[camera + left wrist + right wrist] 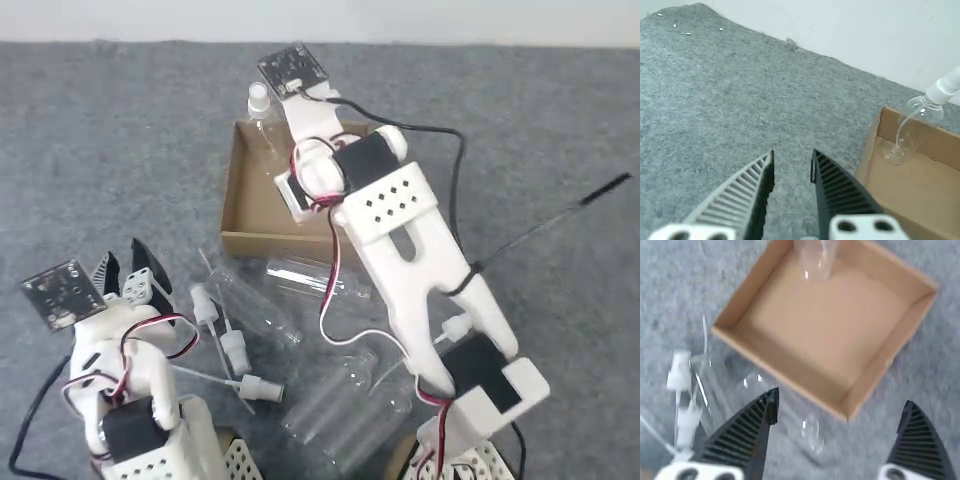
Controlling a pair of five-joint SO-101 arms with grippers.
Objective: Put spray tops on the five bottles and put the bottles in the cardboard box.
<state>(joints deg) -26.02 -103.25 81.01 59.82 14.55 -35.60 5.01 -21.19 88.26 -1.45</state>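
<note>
My right fingers (747,432) gape empty over cardboard box (785,365); bare bottle (310,277) lies along its near wall; left fingers (757,185) slightly parted, empty.

A grey, fuzzy felt covering (120,130) spreads over the tabletop. Along its far edge it meets a plain white wall (450,20). A few pale specks (674,25) lie on the felt near that edge. The light is even, the shadows soft.
</note>
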